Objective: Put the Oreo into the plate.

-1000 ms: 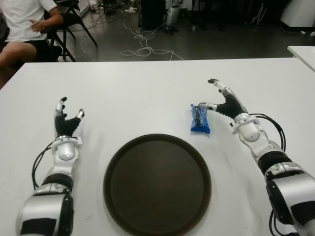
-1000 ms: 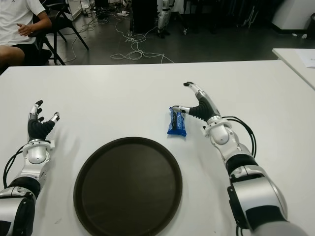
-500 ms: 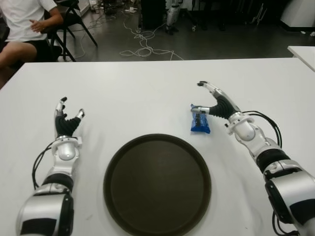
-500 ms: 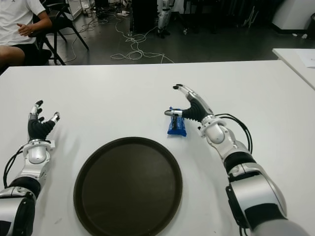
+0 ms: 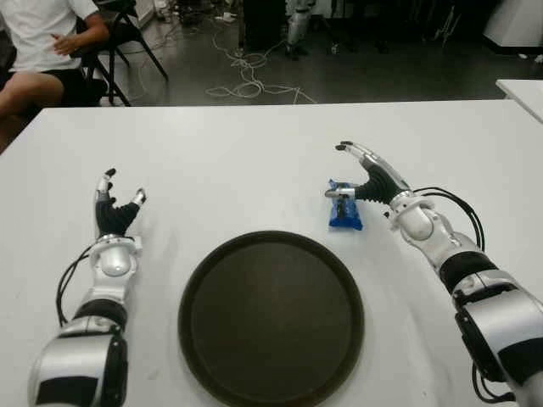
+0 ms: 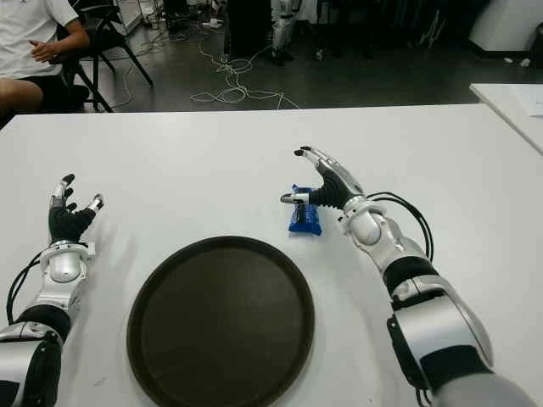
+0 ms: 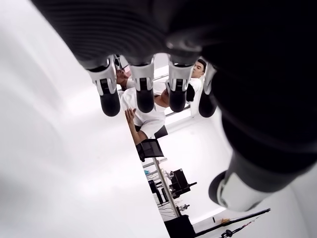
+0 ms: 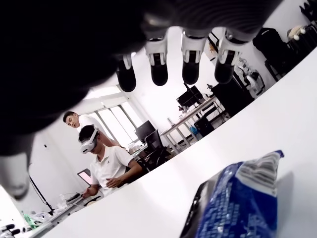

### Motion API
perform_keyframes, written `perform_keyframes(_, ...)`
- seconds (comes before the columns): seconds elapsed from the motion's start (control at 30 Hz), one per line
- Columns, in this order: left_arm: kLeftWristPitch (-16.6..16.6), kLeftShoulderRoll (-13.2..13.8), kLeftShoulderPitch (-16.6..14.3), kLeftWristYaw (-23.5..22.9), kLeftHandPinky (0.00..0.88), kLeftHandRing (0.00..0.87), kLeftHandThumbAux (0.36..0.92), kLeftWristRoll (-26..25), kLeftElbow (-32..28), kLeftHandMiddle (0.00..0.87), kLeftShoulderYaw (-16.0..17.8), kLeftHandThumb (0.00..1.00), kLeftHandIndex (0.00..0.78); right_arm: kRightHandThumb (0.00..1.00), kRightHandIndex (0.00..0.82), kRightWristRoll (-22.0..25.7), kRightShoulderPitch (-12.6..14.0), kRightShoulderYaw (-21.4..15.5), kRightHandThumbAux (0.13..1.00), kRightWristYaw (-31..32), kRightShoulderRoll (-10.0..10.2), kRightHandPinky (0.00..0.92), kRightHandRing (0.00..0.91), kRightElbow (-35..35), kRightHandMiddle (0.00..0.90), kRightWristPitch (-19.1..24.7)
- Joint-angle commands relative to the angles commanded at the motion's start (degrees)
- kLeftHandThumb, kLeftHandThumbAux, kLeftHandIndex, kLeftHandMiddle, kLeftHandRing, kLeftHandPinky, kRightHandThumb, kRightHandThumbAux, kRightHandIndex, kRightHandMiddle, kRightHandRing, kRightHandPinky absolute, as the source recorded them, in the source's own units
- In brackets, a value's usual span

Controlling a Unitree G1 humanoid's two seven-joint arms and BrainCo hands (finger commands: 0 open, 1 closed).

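Standing at the far left: a seated person in a white shirt, on a chair beyond the table's far edge.
Left hand: the left hand shows over the white table, to the left of the plate and well apart from it; its fingers are spread and relaxed, holding nothing. Whether it touches the table cannot be told.
Plate: a round, dark brown plate with a raised rim lies flat on the near middle of the table, between the two arms; nothing lies in it.
Oreo: a blue Oreo packet lies on the table just beyond the plate's far right rim, outside the plate, its long side running away from the robot. In the right wrist view the crimped end of the packet shows below the fingers.
Right hand: the right hand is at the packet's right side, fingers extended and spread wide above the packet's far end, the thumb tip reaching across near the top of the wrapper. The fingers are not closed on the packet; contact by the thumb cannot be told.
Right arm: cables loop beside the forearm over the table.
Floor beyond: dark floor with loose white cables behind the table.
Far right: the corner of a second white table.
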Motion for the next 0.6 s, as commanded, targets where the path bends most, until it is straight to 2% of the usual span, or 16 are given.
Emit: perform_keyframes(0.6,0.27,0.26,-0.07,0.65,0.022,0.029,0.714,0.97,0.05,0.051,-0.74,0.0,0.041,0.0,0.0,-6.61,-2.12,6.58,0.412,-0.84,-2.75,0.0,0.0,1.27,0.0,1.13)
